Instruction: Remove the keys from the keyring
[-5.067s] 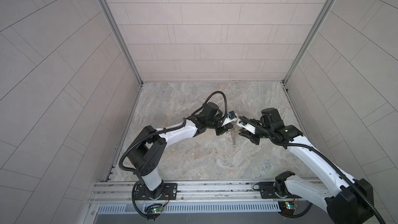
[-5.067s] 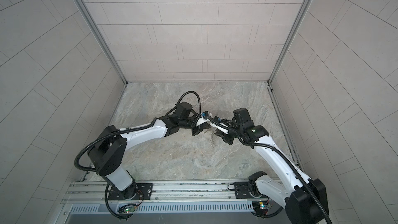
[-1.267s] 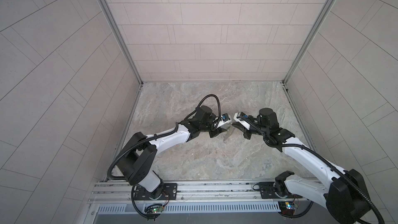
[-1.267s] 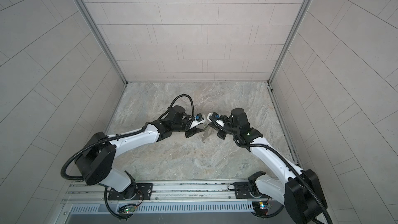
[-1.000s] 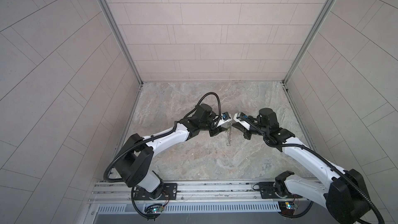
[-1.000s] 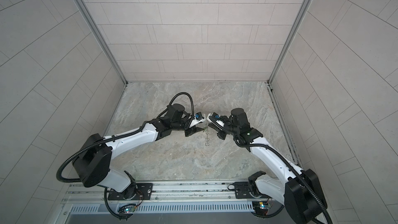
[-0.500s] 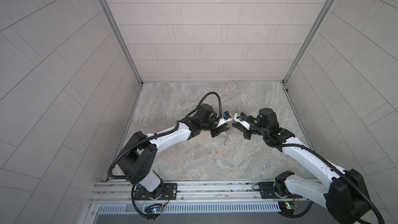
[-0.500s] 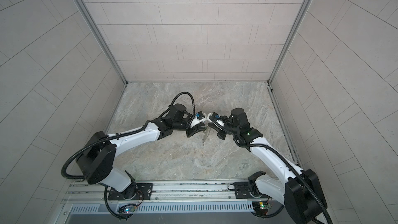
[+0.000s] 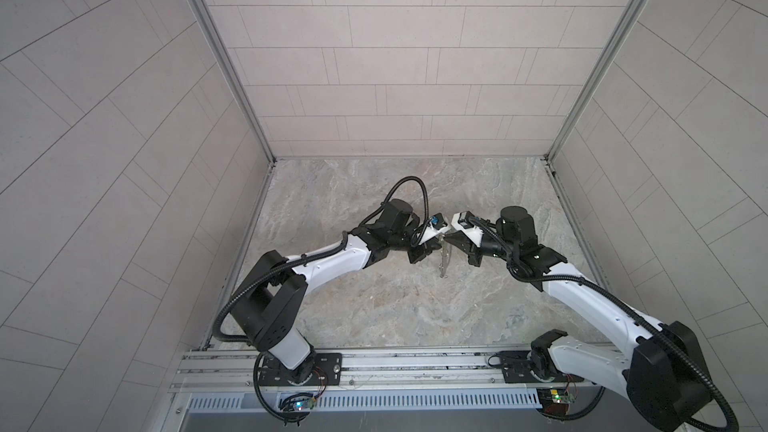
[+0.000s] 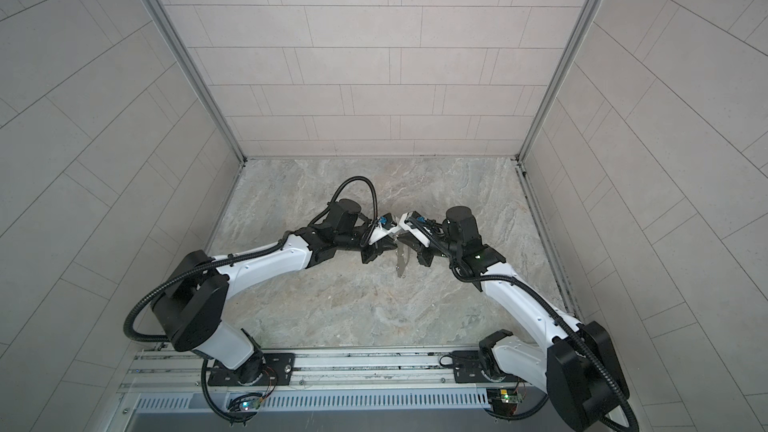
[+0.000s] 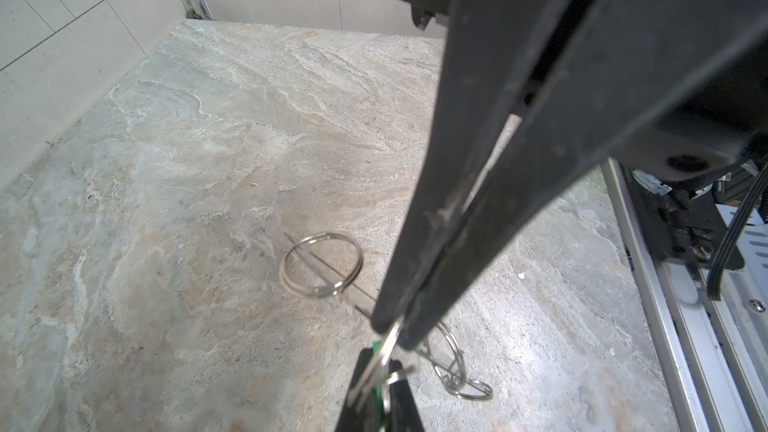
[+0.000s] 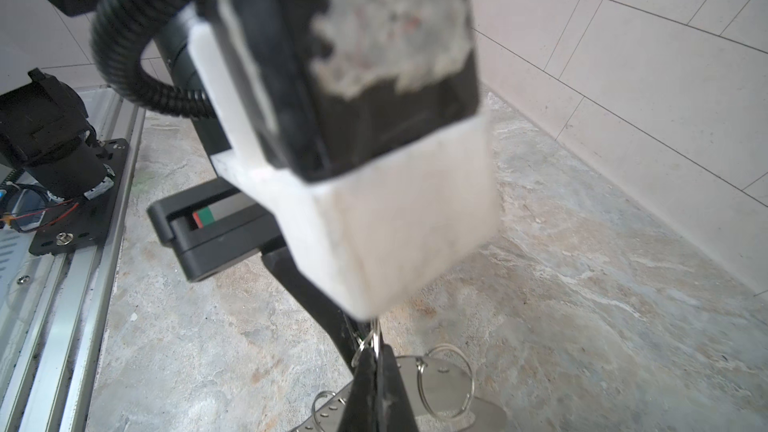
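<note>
1. My right fingers are closed, their tips pinching a small silver wire loop (image 11: 388,347) of the keyring (image 9: 444,259).
2. My left fingers are closed too. They meet the right ones tip to tip over the middle of the worktop (image 9: 374,305).
3. In the left wrist view a sliver of bright green, the key (image 11: 379,396), shows clamped between my left fingers, just beyond the pinched loop. I see only that one green piece, and its metal part is hidden.
4. The keyring's flat grey plate (image 12: 486,413) hangs below the two sets of fingertips. In both top views it shows as a narrow strip pointing down toward the worktop.
5. I cannot tell whether its lower end touches the stone surface.
6. A larger split ring (image 11: 322,263) sits around the plate, which that view shows edge-on.
7. More small loops (image 11: 471,388) dangle on the side of my right fingers nearer the base rail.
8. In the right wrist view, the blurred white and black bulk of my left wrist fills much of the frame.
</note>
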{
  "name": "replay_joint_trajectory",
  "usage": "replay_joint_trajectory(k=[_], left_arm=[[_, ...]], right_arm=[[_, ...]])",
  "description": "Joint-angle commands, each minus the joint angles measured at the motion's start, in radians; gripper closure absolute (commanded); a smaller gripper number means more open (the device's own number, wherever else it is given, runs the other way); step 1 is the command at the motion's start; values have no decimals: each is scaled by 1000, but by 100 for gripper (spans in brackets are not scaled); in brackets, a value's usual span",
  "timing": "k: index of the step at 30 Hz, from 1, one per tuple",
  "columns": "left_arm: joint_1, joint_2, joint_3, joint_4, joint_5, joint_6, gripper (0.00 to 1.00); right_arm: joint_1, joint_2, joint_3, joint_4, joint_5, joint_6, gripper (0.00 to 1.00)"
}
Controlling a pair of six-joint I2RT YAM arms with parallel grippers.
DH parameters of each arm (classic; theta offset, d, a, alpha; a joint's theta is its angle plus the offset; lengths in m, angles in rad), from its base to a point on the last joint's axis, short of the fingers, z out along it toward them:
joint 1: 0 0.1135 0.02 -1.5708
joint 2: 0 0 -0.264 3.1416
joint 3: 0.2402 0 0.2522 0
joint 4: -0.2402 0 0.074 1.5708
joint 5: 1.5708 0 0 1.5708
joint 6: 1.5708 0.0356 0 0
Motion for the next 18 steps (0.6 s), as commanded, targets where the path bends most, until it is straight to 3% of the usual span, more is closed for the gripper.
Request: replay_joint_trajectory(k=[1,10,14,15,18], left_arm=[[-3,-9,42,-46,45,49,100],[9,9,75,-79,120,58,100],[11,6,77,-83,104,55,100],[13,-3,68,-74,76,47,95],[41,-50,15,-28,39,19,68]], right_arm=[[-1,17,43,98,-69,59,100],[4,34,57,123,-90,87,100],[8,43,55,133,-83,91,100],[9,40,54,127,-81,88,100],[6,37,58,104,-79,69,100]])
